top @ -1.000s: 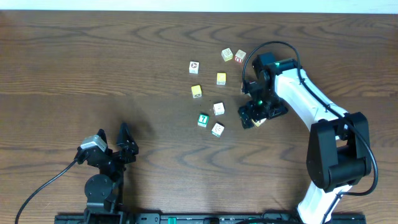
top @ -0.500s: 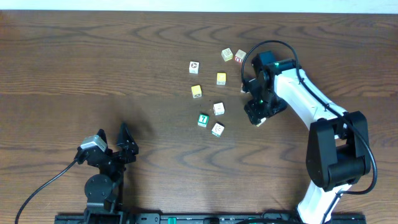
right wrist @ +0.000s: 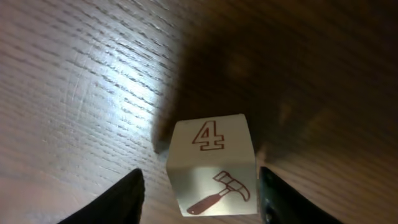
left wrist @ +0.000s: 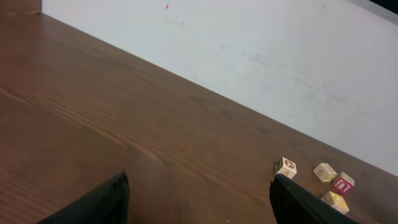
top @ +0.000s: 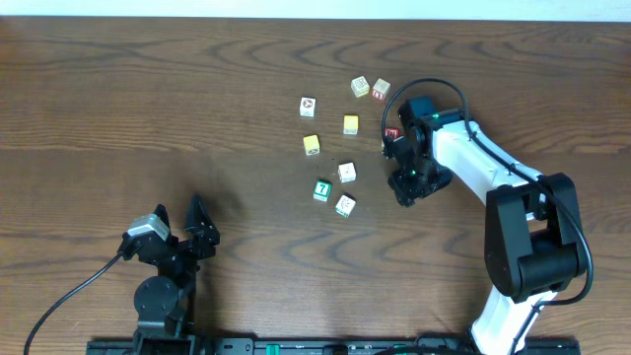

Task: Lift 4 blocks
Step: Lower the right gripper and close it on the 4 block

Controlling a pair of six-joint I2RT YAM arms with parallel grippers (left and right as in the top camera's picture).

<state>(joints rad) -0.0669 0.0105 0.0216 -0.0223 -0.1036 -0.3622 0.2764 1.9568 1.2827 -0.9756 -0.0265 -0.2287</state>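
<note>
Right gripper low over table, right of centre in overhead. Jaws about half open, straddling hammer block at lower centre of wrist view, "4" and hammer faces showing. Clear gap at frame-left side; frame-right side close, contact hard to tell. Green 7 block and teal-edged block sit centre frame, left of gripper. Red block upper right. Left gripper spread wide, empty, lower left of overhead.
</note>
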